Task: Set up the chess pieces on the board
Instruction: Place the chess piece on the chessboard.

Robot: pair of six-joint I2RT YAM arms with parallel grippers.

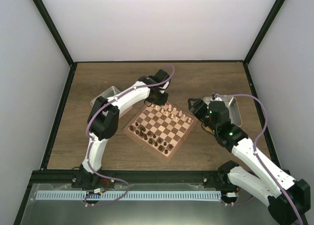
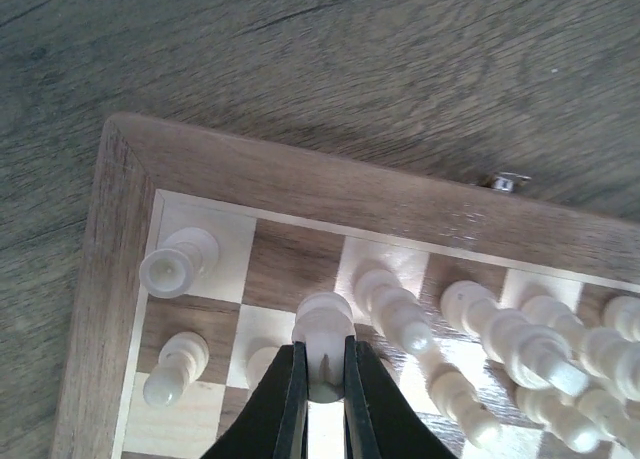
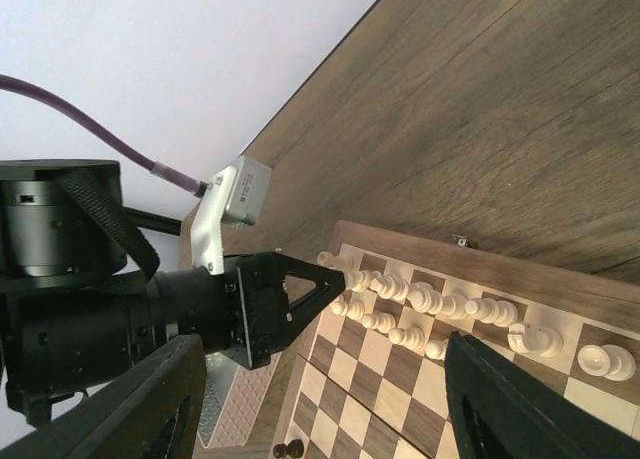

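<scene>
Left fingers (image 2: 285, 404) tight on beige piece (image 2: 322, 324)

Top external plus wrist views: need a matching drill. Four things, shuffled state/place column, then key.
Things:
1. left gripper
2. right gripper
3. dark pieces
4. right metal tray

States/places:
A. open, holding nothing
B. along the near-left edge of the board
C. shut on a light piece
D. on the table, right of the board

Pairs: 1-C, 2-A, 3-B, 4-D
</scene>
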